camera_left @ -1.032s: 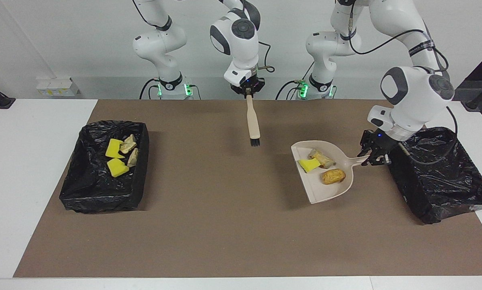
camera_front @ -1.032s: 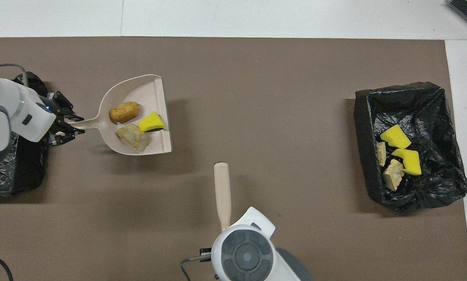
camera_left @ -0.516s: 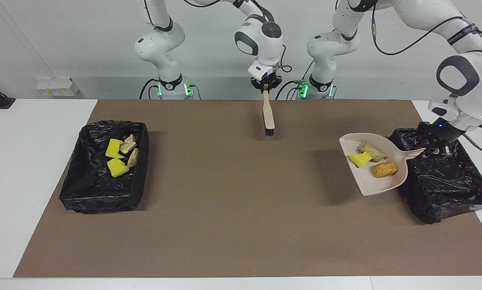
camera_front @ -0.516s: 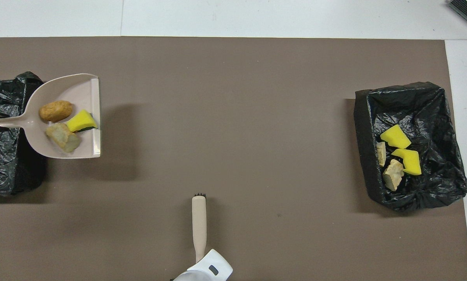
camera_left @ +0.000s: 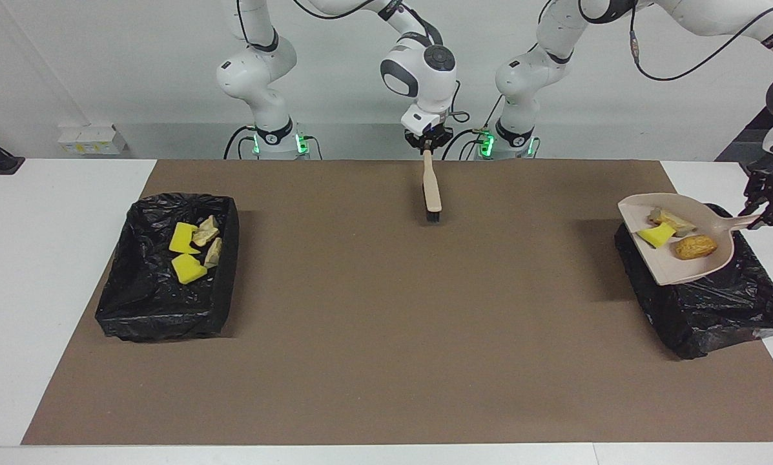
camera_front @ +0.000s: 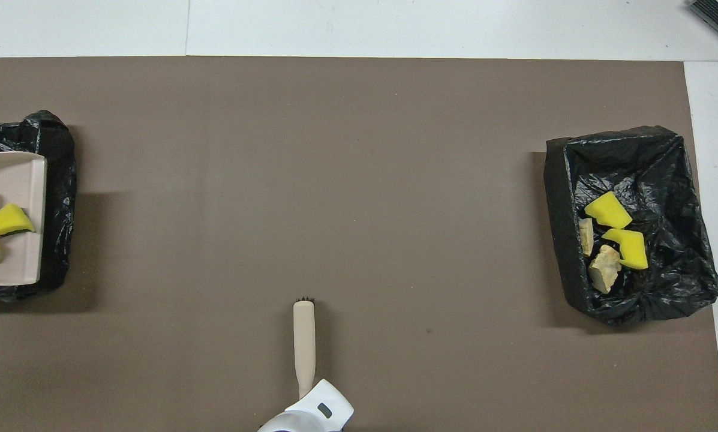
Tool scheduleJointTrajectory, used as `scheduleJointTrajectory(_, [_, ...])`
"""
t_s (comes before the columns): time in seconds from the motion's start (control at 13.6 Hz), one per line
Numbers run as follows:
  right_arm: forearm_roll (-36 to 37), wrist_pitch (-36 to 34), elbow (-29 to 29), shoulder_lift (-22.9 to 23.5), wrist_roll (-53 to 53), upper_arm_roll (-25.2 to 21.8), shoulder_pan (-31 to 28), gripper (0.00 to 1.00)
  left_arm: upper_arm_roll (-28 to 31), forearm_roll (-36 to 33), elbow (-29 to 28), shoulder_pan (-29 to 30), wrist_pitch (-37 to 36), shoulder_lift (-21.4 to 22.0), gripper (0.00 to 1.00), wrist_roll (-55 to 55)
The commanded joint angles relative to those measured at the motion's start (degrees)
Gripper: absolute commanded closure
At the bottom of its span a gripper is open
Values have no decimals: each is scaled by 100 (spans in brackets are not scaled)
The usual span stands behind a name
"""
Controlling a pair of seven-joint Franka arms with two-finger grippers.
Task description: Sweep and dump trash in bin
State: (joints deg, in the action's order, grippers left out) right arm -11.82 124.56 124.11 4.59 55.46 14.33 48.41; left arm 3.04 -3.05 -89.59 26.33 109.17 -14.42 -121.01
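My left gripper [camera_left: 767, 213] is shut on the handle of the beige dustpan [camera_left: 678, 268] and holds it over the black-lined bin [camera_left: 715, 303] at the left arm's end. The pan carries three pieces of trash: a green-bottomed yellow sponge [camera_left: 656, 236], a pale crusty chunk [camera_left: 673, 221] and a golden-brown roll [camera_left: 695, 246]. In the overhead view the pan [camera_front: 17, 180] sits at the edge over that bin [camera_front: 62, 180], with the sponge [camera_front: 5, 221] on it. My right gripper [camera_left: 428, 147] is shut on the beige brush [camera_left: 432, 187], bristles down, close to the robots.
A second black-lined bin [camera_left: 166, 303] at the right arm's end holds several scraps: yellow sponge bits [camera_left: 188, 268] and pale chunks [camera_left: 206, 230]. It also shows in the overhead view [camera_front: 634, 150]. A brown mat [camera_left: 386, 323] covers the table's middle.
My left gripper has lifted the loaded dustpan off the mat and carried it over the bin at its end. My right gripper has drawn the brush back toward the robots.
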Motion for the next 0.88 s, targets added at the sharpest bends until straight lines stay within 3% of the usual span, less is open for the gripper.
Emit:
scheduleJointTrajectory(0.0, [22,148,-80,94,-141,0,-6,100,-84,-921,451,-23,332,-315,100,-28])
scheduleJointTrajectory(0.15, [22,148,-168,147,-158,0,-15,100,-75,-1519,408,-102,744,-324,100,182])
scheduleJointTrajectory(0.22, [14,148,-342,338,-167,0,-7,100,-84,-2167,390,-189,877,-324,100,488])
scheduleJointTrajectory(0.44, [14,148,-485,525,-176,0,2,100,-75,-3742,242,-725,729,-246,100,1719])
scheduleJointTrajectory(0.81, [14,314,-406,604,-387,0,-42,100,-75,-5351,13,-823,641,88,100,2345])
